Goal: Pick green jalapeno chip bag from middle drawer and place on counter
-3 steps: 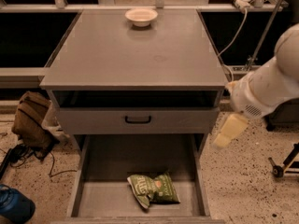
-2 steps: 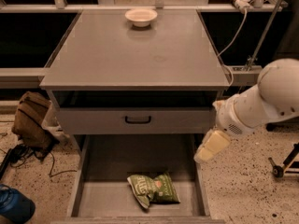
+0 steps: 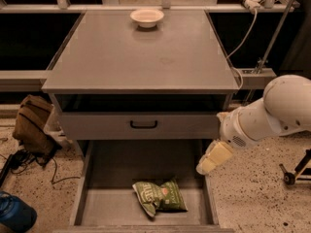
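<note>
**Desk:** What has moved since the last frame?

**Photographer:** The arm has dropped lower and swung left. The gripper now hangs below the front right corner of the counter, just above the right wall of the open middle drawer. Whether it is open or closed, I cannot tell. The bag is not in it.

**Desk:** Where is the bag?

**Photographer:** The green jalapeno chip bag lies flat on the drawer floor. It sits below the counter's front edge, a little right of the midline and near the drawer's front. It is down and to the left of the gripper, not touching it.

**Desk:** How will it handle?

**Photographer:** Probably light, soft and crinkly. The film looks slick and would give under pressure, and the chips inside would crush. I would pinch a crimped end seam or a raised fold lightly, rather than squeeze the puffed middle. A white bowl stands at the counter's far edge, well apart from all this.
</note>
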Action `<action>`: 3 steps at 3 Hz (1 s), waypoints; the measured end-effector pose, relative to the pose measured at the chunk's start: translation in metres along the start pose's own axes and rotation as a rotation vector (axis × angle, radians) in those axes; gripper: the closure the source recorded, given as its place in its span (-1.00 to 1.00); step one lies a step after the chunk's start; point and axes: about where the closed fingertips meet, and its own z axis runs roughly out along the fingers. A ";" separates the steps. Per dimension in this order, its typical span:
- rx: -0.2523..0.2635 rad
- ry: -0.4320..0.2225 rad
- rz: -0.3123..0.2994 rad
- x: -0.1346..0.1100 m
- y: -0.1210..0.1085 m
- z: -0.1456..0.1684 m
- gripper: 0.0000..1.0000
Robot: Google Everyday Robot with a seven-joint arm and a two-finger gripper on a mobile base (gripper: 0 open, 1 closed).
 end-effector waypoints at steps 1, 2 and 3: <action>-0.012 -0.011 0.009 0.004 0.004 0.010 -1.00; -0.036 -0.022 0.039 0.017 0.025 0.048 -1.00; -0.066 -0.065 0.083 0.034 0.039 0.091 -1.00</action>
